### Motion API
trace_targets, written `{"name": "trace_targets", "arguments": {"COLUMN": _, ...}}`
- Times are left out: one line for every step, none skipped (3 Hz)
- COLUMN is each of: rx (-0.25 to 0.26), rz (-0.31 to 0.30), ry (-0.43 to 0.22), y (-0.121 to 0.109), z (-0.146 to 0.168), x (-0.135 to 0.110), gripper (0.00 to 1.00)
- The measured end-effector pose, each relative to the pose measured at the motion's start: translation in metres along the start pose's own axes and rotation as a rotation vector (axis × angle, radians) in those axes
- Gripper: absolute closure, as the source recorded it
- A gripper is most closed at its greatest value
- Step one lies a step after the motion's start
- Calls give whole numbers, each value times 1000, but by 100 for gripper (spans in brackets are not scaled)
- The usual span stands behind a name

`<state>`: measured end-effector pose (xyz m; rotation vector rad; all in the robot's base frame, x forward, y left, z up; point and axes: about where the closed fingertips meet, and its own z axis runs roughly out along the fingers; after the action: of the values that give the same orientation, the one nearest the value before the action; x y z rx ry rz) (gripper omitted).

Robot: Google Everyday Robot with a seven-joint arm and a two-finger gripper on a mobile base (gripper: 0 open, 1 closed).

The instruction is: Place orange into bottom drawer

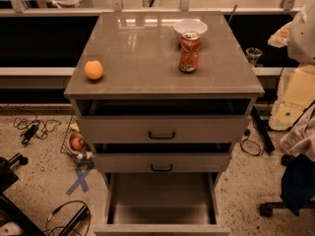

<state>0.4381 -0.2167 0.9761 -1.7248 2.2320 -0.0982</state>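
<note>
The orange [93, 70] is a small round orange-yellow fruit. It sits on the grey cabinet top [142, 58] near its front left corner. The bottom drawer [161, 200] is pulled wide open at the foot of the cabinet, and its flat floor is bare. White and beige rounded shapes [301, 31] show at the right edge, and I cannot tell whether they belong to my arm or gripper.
A dented orange-red soda can [189, 51] stands on the top at the front right, in front of a white bowl [190, 28]. Two upper drawer fronts with black handles [162, 135] are slightly open. A reddish fruit [77, 143] lies in a wire basket on the floor at the left. Cables lie around.
</note>
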Motion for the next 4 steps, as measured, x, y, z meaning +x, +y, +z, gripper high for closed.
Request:
{"name": "trace_targets", "arguments": {"rx": 0, "rz": 0, "ry": 0, "y": 0, "z": 0, "x": 0, "gripper": 0}}
{"name": "trace_targets", "arguments": {"rx": 30, "rz": -5, "ry": -36, "y": -7, "z": 2, "x": -12, "gripper": 0}}
{"name": "trace_targets", "arguments": {"rx": 108, "rz": -18, "ry": -179, "y": -29, "z": 12, "x": -60, "gripper": 0}}
{"name": "trace_targets", "arguments": {"rx": 135, "rz": -15, "ry": -333, "y": -38, "z": 32, "x": -101, "gripper": 0}}
